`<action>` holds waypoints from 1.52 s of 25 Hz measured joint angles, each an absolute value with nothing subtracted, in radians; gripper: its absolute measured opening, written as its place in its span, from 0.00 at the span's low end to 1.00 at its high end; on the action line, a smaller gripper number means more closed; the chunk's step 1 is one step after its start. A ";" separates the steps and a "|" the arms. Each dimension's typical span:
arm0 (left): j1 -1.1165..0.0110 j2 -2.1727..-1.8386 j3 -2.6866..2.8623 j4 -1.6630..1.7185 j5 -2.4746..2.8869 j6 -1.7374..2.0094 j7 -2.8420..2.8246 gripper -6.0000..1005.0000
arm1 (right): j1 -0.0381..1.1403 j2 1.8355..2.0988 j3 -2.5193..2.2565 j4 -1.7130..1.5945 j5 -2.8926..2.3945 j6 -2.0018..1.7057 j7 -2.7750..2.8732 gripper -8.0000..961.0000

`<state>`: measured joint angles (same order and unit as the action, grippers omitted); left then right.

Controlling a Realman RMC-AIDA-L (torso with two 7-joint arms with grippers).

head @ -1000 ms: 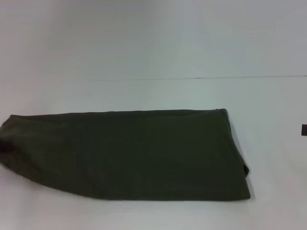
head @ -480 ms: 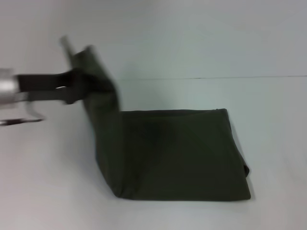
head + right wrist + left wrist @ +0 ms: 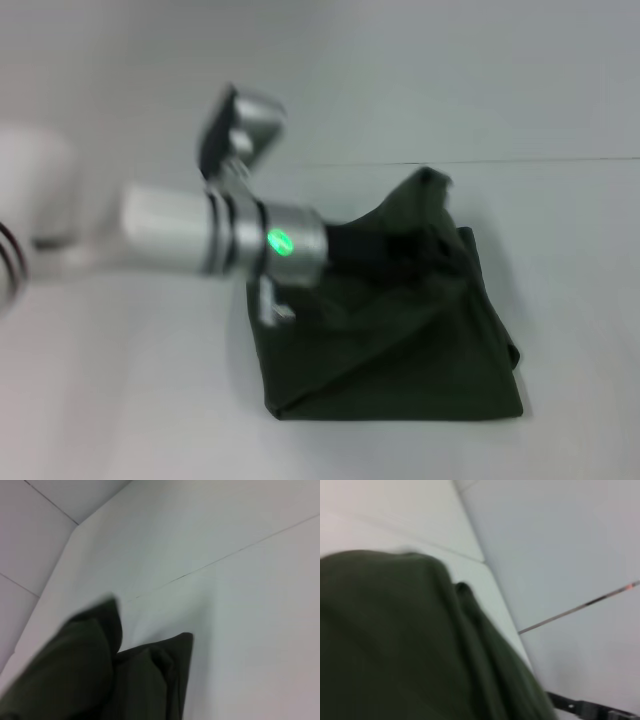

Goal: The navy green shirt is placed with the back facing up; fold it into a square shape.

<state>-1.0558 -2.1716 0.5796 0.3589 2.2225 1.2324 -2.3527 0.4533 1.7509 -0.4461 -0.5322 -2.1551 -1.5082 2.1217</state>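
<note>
1. Lying on the white table (image 3: 560, 110), toward its right half and nearer the front edge than the far one, the navy green shirt (image 3: 400, 360) is already doubled into a compact block; its long axis runs across the table from left to right.
2. Reaching in from the table's left side, the left arm (image 3: 180, 235) stretches across to the shirt, its silver wrist sitting just over the block's left fold line.
3. Carrying a raised flap of the shirt, the left tool (image 3: 375, 245) is buried in dark cloth that peaks toward the far edge; it reads as clenched on the fabric, though the fingers themselves are hidden.
4. Judging the coming move: the lifted flap stands above the middle of the block, with the resting layer's right edge lying farther right of the tool, so the flap likely needs to travel on toward the table's right side and be laid flat, edge to edge.
5. Staying out of the head view, the right tool shows nowhere; its state cannot be told, and the left arm is plainly the one engaged.
</note>
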 joint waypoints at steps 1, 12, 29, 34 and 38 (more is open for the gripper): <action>-1.066 -2.172 0.585 0.289 2.196 1.181 -2.327 0.15 | 0.453 1.751 -0.446 -0.532 -2.155 -1.505 2.125 0.98; -1.035 -2.172 0.555 0.095 2.005 1.160 -2.172 0.18 | 0.451 1.749 -0.447 -0.531 -2.155 -1.493 2.132 0.98; -0.738 -2.159 0.689 0.430 1.842 1.575 -1.824 0.89 | 0.532 1.792 -0.442 -0.544 -2.119 -1.581 1.818 0.98; -0.699 -2.142 0.725 0.489 1.890 1.568 -1.827 0.94 | 0.603 1.811 -0.469 -0.545 -2.124 -1.651 1.759 0.98; -0.704 -2.124 0.722 0.493 1.933 1.563 -1.851 0.96 | 0.686 1.805 -0.574 -0.546 -2.129 -1.684 1.912 0.98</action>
<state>-0.7042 -2.1245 0.7217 0.4927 1.9327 1.5627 -1.8509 0.6863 1.8047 -0.5742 -0.5461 -2.1294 -1.6837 1.9123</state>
